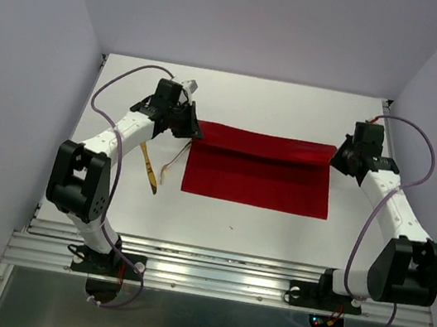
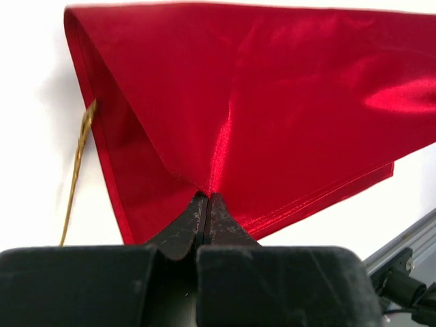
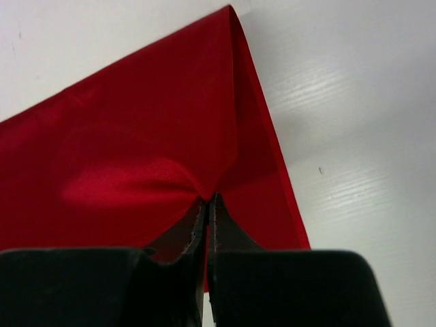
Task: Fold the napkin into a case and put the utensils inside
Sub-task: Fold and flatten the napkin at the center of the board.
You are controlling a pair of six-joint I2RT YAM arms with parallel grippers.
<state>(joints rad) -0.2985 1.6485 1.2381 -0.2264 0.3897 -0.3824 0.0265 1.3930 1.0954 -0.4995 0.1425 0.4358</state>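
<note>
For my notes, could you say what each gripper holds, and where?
Both hold the red napkin: the left gripper pinches its left end, the right gripper its right end.

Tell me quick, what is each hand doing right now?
Left hand: closed, pinching a corner of the napkin.
Right hand: closed, pinching the same napkin.

My left arm (image 1: 128,125) and right arm (image 1: 388,204) were white with bulky black joints; a purple cable (image 1: 138,69) looped at ten o'clock; the left gripper (image 2: 206,199) had scuffed black fingers (image 2: 185,230).
</note>
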